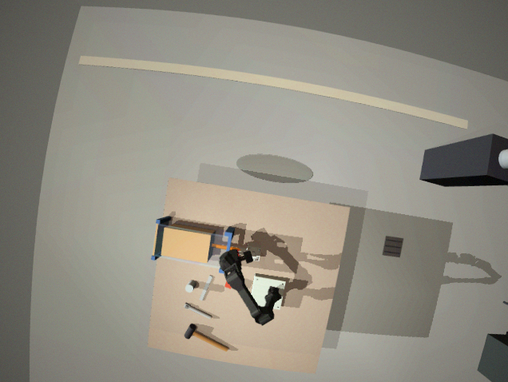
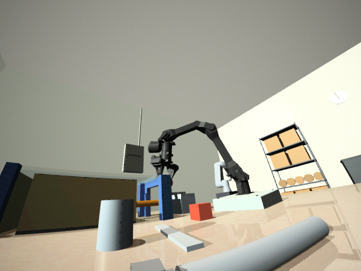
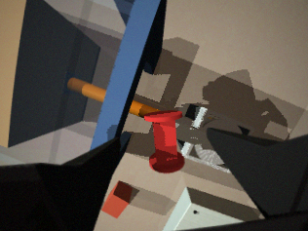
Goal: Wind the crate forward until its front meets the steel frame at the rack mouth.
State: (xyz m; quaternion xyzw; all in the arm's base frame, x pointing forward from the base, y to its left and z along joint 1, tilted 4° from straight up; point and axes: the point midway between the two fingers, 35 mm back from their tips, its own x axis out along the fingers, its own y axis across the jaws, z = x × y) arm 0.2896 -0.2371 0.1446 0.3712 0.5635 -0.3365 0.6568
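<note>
The tan crate [image 1: 184,244] sits flat inside the clear-panelled cubby, also in the side view [image 2: 75,200]. A gap shows between its front and the blue frame [image 1: 228,238] at the mouth. An orange rod [image 3: 97,92] runs from the crate through the frame [image 3: 132,72] to the grey winch [image 3: 200,140]. The red handle knob [image 3: 166,140] stands over the winch. My gripper [image 3: 163,136] is open above it, with a finger on each side of the knob and not touching it. In the side view the gripper [image 2: 166,170] hangs just over the frame's top [image 2: 156,198].
A red block [image 1: 227,284] lies beside the frame. A grey cylinder [image 1: 191,286], a flat bar [image 1: 206,287], a metal rod [image 1: 198,310] and a hammer [image 1: 205,336] lie on the bench's near side. The arm's base plate [image 1: 268,291] sits to the right.
</note>
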